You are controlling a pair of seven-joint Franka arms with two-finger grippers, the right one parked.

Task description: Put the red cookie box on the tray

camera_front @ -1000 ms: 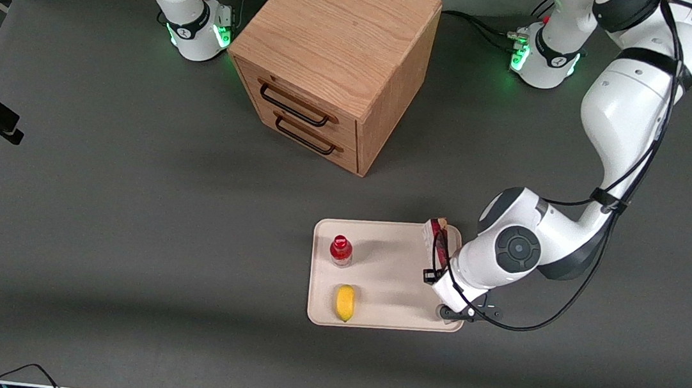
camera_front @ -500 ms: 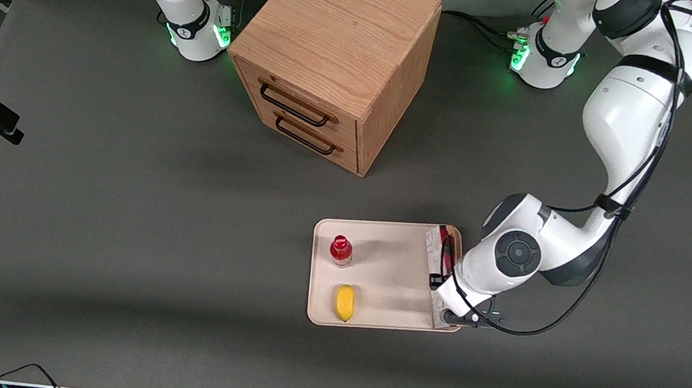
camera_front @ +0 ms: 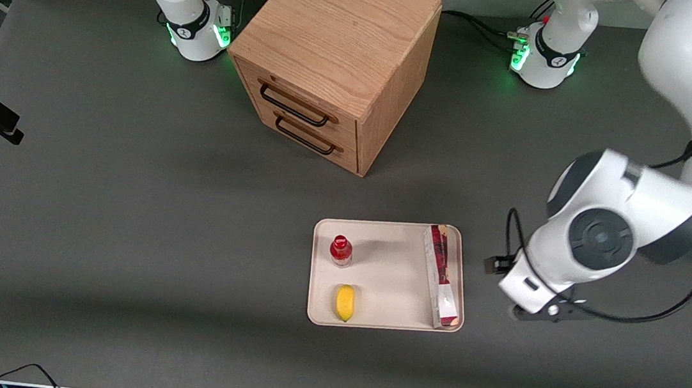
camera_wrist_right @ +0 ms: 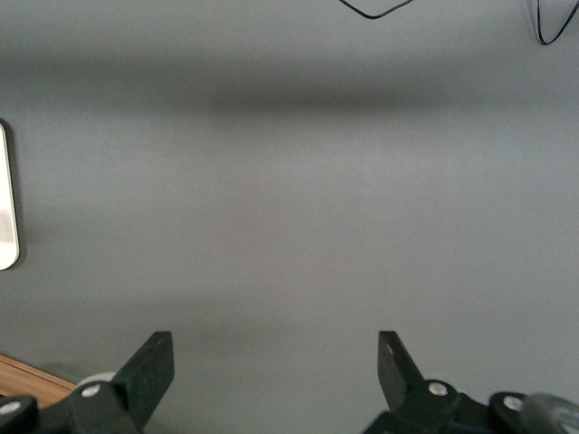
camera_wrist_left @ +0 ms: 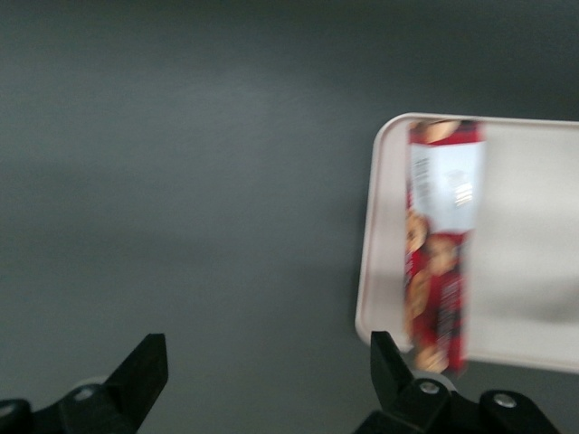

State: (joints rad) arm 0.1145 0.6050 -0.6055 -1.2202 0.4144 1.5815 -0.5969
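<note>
While red cookie box [camera_front: 441,276] lies on tray [camera_front: 376,274], gripper [camera_wrist_left: 267,371] open beside.

table [camera_front: 122,247]: dark grey, matte surface
cabinet [camera_front: 334,58]: light wood, 2 drawers with dark handles [camera_front: 293,111]
light: soft shadow bands

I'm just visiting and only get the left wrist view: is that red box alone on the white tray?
Observer: No, a small red-capped bottle also stands on the tray, apart from the red cookie box.
Operator: Anything else there?
Observer: A yellow fruit lies nearer the front camera than the bottle.
Operator: And off the tray?
Observer: A wooden drawer cabinet, farther from the front camera; the open gripper hangs beside the tray, toward the working arm's end.
</note>
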